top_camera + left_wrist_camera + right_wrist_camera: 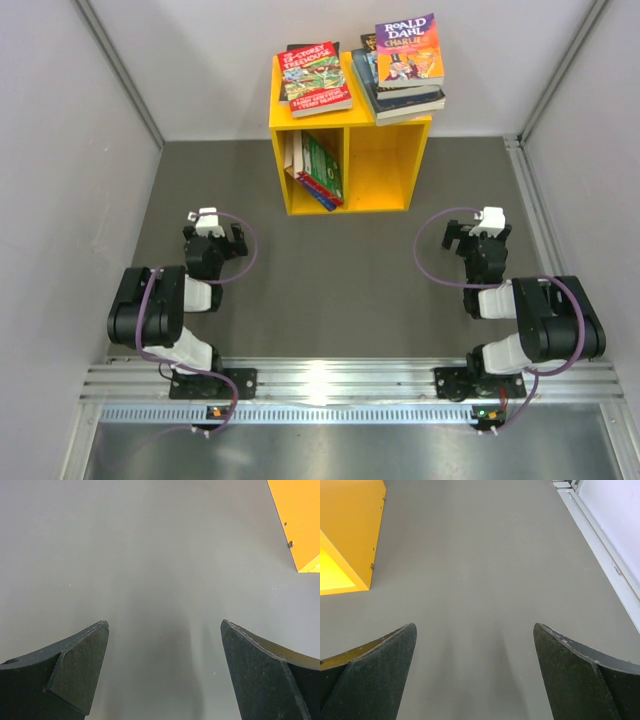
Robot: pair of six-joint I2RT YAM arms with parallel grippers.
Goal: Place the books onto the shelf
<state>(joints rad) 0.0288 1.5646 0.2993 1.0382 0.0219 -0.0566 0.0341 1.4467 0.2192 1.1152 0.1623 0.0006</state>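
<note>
Though poised well short of the load, spread wide and grasping nothing: black left fingers (80, 665) at seven o'clock and black right fingers (380, 670) at five o'clock, each over bare dark grey worktop (350, 290).

Seen at twelve o'clock, well apart from both: bright yellow box-shaped shelf (385, 165) with two side-by-side compartments. Piled flat on its top at eleven o'clock, a short stack of thin paperbacks (315, 78) headed by a green-and-red treehouse cover. At one o'clock, a taller, slightly skewed stack (408, 55) under an orange-and-purple Roald Dahl cover. Tucked into the left compartment and leaning to one side, a few more paperbacks (320, 170), with green, red and blue showing. Nothing visible in the right compartment. No loose book spotted on the worktop in any view.

Judged from this: looks all but finished, with every visible book already on or in the shelf. Possibly left: moving the top stacks down into the compartments, if that is what is wanted; cannot tell from here. Exact count of books hard to make out.
</note>
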